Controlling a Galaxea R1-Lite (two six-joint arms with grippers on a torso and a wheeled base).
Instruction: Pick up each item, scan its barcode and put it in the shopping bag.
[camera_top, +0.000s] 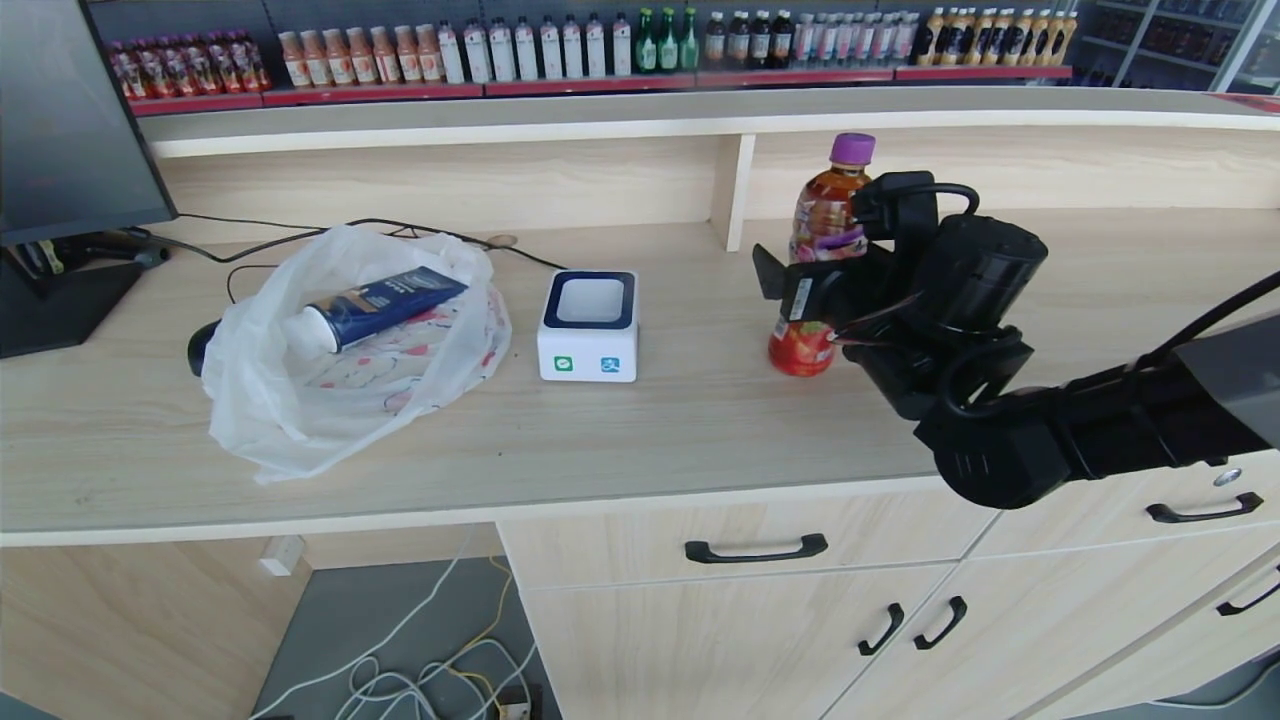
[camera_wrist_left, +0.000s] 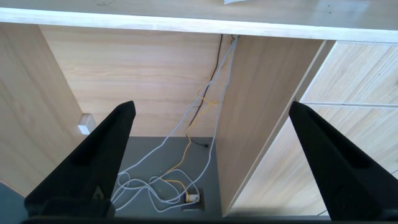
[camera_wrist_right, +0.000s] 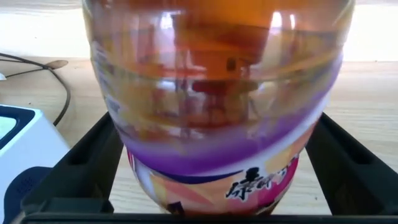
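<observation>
Right gripper (camera_top: 812, 290) sits around the middle of the bottle (camera_top: 828, 215), which stands upright on the counter (camera_top: 700, 430), off to the right of the scanner (camera_top: 588, 325). The bottle lies between its two sides, but it is not clamped yet. Left gripper (camera_wrist_left: 211, 155) is spread wide and holds nothing, held in front of the counter edge and the open cupboard space.

Part of the job looks done: a blue tube (camera_top: 385, 300) already lies in the shopping bag (camera_top: 300, 400), on the scanner's other side. The bottle appears to be the one item left on the counter. It is not yet lifted, so it needs raising, showing to the scanner's window, then carrying across into the bag.
</observation>
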